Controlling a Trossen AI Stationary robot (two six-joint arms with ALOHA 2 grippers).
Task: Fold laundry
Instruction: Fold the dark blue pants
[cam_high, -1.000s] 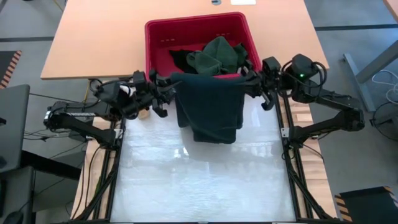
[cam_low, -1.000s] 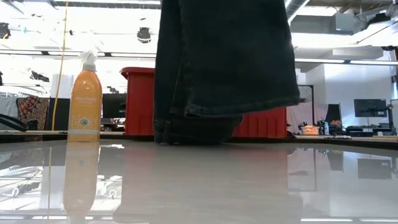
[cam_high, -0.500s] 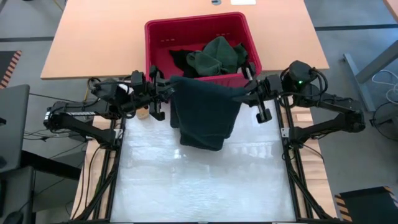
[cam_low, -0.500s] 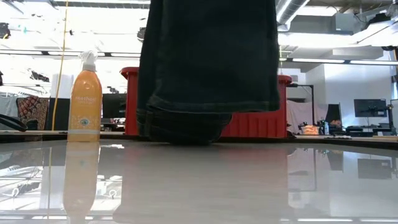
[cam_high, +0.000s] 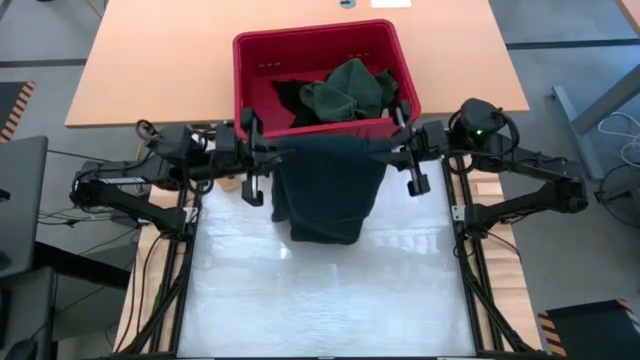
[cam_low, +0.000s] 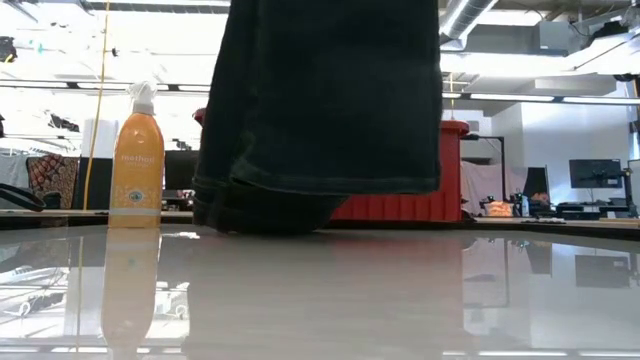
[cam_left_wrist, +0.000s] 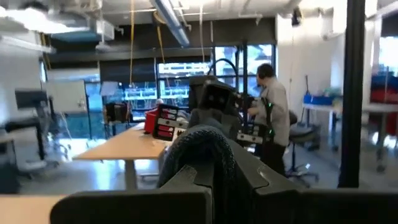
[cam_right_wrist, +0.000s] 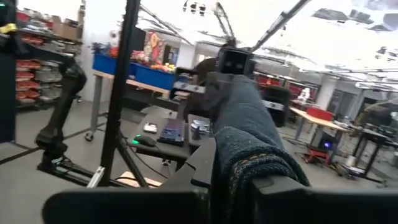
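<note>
A dark green garment (cam_high: 325, 190) hangs stretched between my two grippers, just in front of the near wall of the red bin (cam_high: 250, 60). My left gripper (cam_high: 262, 152) is shut on its upper left end and my right gripper (cam_high: 395, 150) on its upper right end. In the low view the garment (cam_low: 330, 100) hangs as a broad doubled sheet. Its lowest fold (cam_low: 265, 215) reaches down to the table top. More dark laundry (cam_high: 345, 88) lies heaped in the bin. My left gripper pinches a bunched fold of the garment's upper edge (cam_left_wrist: 205, 146) between its two fingers, coming level from the table's left. The cloth runs straight from there to the other gripper. My right gripper pinches the bunched opposite end of that upper edge (cam_right_wrist: 245, 146), coming level from the table's right. The rest hangs below, its lowest fold at the table.
An orange spray bottle (cam_low: 137, 160) stands at the table's far left. The red bin sits on a wooden table (cam_high: 150, 60) beyond the glossy work surface (cam_high: 320, 300). A person (cam_left_wrist: 272, 106) stands in the room behind.
Both wrists have rolled while the hands have stayed about where they were. The garment's upper edge is drawn straighter between the grippers than before. The hanging part has shifted toward the table's left, and its lower fold has stayed at the table.
</note>
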